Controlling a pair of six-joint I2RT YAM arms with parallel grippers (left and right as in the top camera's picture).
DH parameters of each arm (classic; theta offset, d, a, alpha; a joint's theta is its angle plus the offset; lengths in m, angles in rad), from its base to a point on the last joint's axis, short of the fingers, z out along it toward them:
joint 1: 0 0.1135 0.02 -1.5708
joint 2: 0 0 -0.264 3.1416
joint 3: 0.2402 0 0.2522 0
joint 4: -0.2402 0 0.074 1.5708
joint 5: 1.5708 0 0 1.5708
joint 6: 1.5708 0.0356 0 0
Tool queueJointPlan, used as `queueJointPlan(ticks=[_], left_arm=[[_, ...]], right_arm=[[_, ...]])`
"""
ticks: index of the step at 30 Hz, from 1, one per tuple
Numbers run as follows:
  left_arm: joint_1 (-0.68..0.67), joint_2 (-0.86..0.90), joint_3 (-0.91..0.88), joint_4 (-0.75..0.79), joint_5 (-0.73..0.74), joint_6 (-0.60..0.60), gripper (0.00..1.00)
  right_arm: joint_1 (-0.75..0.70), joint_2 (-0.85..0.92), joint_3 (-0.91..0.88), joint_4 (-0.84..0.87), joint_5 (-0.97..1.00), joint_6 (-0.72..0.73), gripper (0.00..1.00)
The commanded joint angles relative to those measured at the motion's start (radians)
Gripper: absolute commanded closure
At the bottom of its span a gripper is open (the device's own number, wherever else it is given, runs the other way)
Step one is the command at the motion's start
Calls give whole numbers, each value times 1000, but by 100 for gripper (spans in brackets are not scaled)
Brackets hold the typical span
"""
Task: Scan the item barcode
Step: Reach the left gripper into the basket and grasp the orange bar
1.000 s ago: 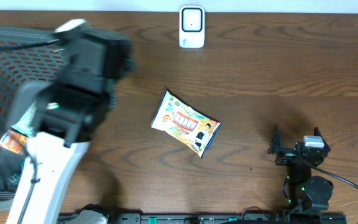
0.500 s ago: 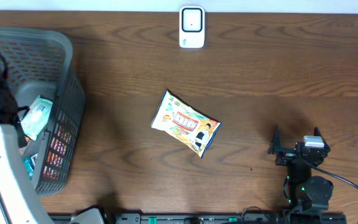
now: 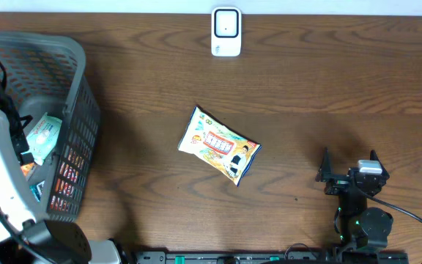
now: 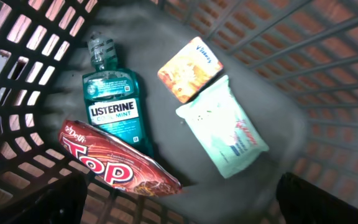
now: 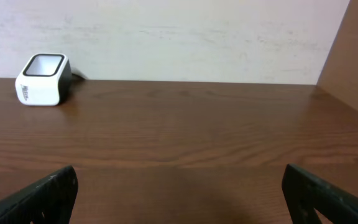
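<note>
The left claw hangs with its jaws spread wide and nothing between them, above a grey plastic basket with lattice walls. Under it lie a teal mouthwash bottle on its side with a clear cap, a glossy red wrapper across the bottle's base, a small orange square packet, and a soft pale pouch just beside that.

The right claw is likewise wide open and empty; it sits low at the near right part of the desk, which is dark brown wood with a flowing grain.

The snack bag lies flat in the middle of the desk, well apart from both claws and from the basket. It is a crinkled, shiny pillow shape, pale with orange and red print and a dark blue corner. Its long axis runs on a slant, from the far left down to the near right, with the dark end toward the right claw; whether a barcode faces up cannot be told.

The scanner is a white rounded block with a dark window; it stands at the far edge of the desk, by the pale wall.
</note>
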Motion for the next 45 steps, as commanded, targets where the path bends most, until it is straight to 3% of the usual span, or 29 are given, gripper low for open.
queueJointPlan(ticks=[1,10,14,19,27,36,39,45], left_arm=[[12,79,-13,-14,14,-19,2],[65,255,-14,-111,217,-197,2],[72,312,-32,-127,298,-206,2],[71,341,-84,-119,322,-307,2],[71,342,-212,58,422,-317,2],[70,342,-353,194,422,-317,3],[70,342,-384,209,432,-316,26],[71,342,-393,204,433,-262,81]], right_arm=[[-2,-5,-1,-3,-6,-8,1],[-2,-5,-1,-3,-6,-8,1],[-2,-5,-1,-3,-6,-8,1],[-2,-5,-1,-3,-6,-8,1],[-2,-5,-1,-3,-6,-8,1],[-2,-5,-1,-3,-6,-8,1],[-2,-5,-1,-3,-6,-8,1],[-2,-5,-1,-3,-6,-8,1]])
